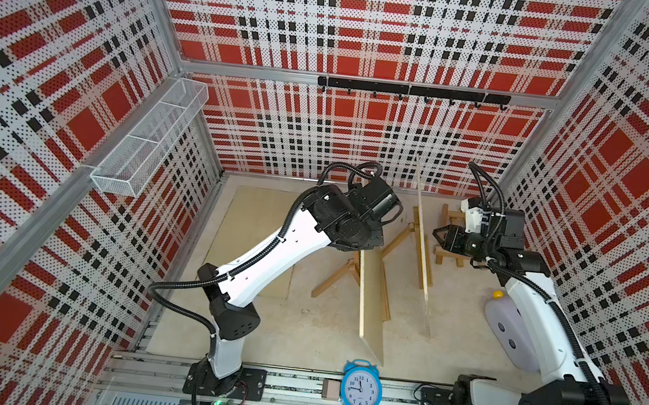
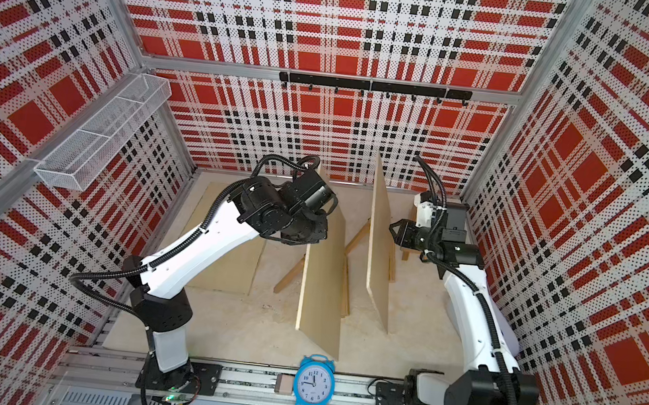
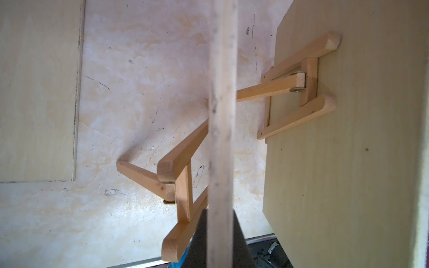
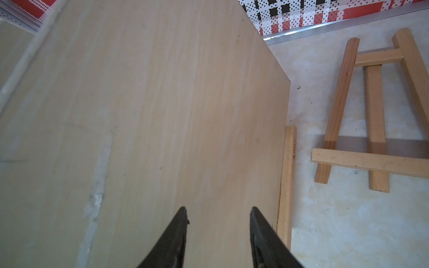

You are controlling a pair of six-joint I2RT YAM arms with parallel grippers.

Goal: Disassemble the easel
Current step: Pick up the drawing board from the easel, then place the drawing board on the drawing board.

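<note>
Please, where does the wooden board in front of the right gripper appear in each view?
Top view: board seen edge-on, right of centre.
Top view: board showing its face, right of centre.
Left wrist: broad pale panel behind the easel.
Right wrist: face beyond the right gripper.
Landmark: that easel, propping it.

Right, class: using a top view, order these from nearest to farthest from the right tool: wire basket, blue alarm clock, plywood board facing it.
From the right tool:
1. Plywood board, just beside it.
2. Blue alarm clock, front rail.
3. Wire basket, left wall.
</note>
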